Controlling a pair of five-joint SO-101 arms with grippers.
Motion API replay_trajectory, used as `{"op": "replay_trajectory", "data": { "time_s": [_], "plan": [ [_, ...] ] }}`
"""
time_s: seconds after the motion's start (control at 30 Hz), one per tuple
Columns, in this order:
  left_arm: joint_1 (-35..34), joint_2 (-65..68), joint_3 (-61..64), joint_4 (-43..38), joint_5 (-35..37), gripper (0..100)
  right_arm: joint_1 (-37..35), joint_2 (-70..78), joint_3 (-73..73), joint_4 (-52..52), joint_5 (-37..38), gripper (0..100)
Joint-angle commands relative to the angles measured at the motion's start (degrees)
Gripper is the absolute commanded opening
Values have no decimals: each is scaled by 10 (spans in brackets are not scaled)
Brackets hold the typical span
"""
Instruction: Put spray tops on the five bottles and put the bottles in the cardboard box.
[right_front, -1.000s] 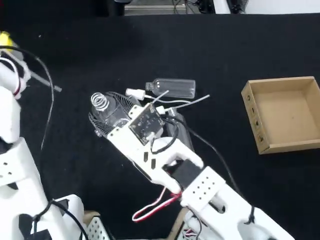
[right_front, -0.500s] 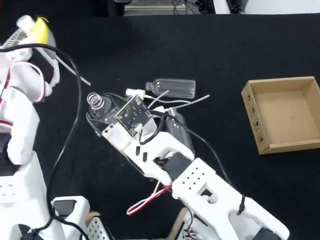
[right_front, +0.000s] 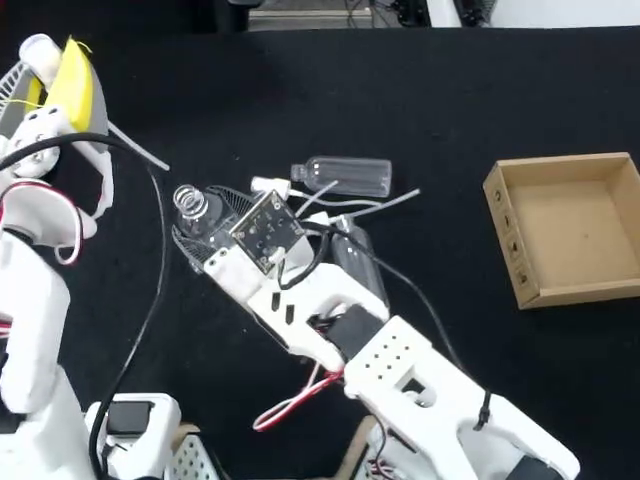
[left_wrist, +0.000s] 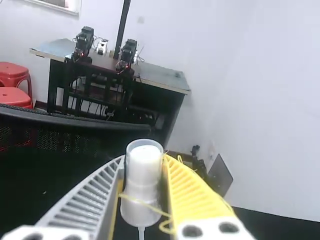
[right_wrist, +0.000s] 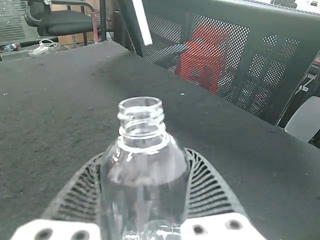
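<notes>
My left gripper (right_front: 48, 72) is at the far left of the table, raised, and shut on a white spray top (right_front: 40, 47) whose thin tube (right_front: 135, 152) slants down to the right. In the left wrist view the spray top (left_wrist: 143, 177) sits between the grey and yellow fingers (left_wrist: 192, 200). My right gripper (right_front: 205, 228) is mid-table, shut on a clear open-necked bottle (right_front: 192, 203). In the right wrist view that bottle (right_wrist: 142, 165) stands between the black ribbed fingers (right_wrist: 210, 190). The cardboard box (right_front: 507, 238) stands open at the right.
A second clear bottle (right_front: 346, 176) lies on its side behind the right gripper, with a loose white spray top (right_front: 270, 185) at its neck and thin tubes (right_front: 385, 205) trailing beside it. A further bottle (right_front: 355, 262) lies partly under the right arm.
The left gripper has swung up and inward, bringing the spray top into view at the top left. The right gripper shifted slightly left with its bottle, then kept still.
</notes>
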Motion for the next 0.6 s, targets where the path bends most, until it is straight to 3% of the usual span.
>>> {"op": "replay_trajectory", "data": {
  "time_s": [0.0,0.17,0.57],
  "plan": [
    [8,-4,-23,6,-3,30,-5,6,-45,-19,-3,10],
    [55,-4,-22,55,-4,30,-5,6,-45,-19,-3,10],
    [58,-8,58,-4,-5,30,-5,2,-45,-18,-3,10]
  ]
}}
